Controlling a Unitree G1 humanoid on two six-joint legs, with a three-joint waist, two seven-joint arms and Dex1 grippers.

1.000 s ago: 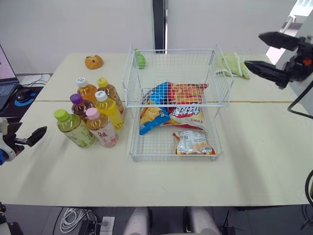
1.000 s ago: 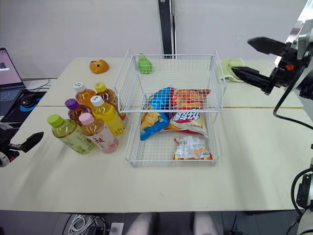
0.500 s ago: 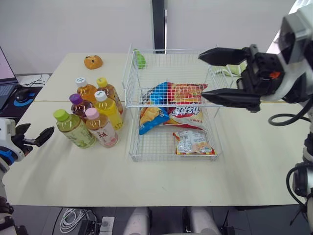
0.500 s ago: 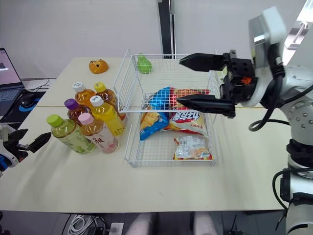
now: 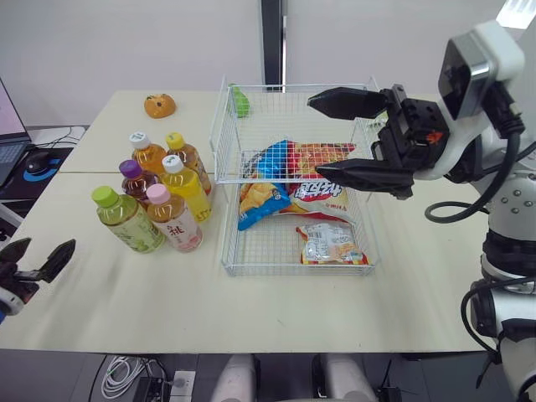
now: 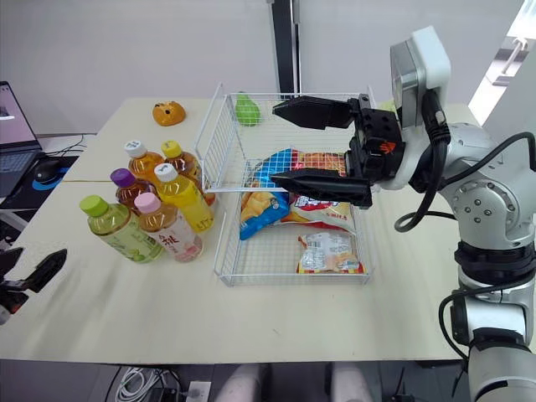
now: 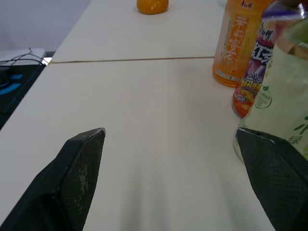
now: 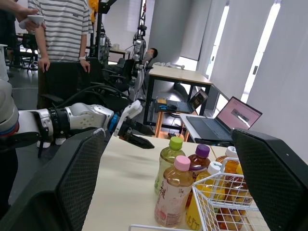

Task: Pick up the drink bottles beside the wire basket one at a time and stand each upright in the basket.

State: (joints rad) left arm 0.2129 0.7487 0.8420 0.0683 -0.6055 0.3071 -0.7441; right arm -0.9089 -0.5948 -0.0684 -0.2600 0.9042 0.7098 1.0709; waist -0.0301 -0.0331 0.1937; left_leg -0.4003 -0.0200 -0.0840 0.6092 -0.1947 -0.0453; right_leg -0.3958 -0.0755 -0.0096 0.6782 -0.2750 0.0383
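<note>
- Right gripper is hovering over the wire basket, fingers spread wide, holding nothing.
- Left gripper is hanging wide open and empty by the table's near left edge.
- Six drink bottles are standing clustered just beside the basket's left side.
- Snack bags are lying inside the basket.

wire basket: white-coated metal wire
bottles: clear glossy plastic
snack bags: shiny, crinkled film
table: smooth, matt top
</note>
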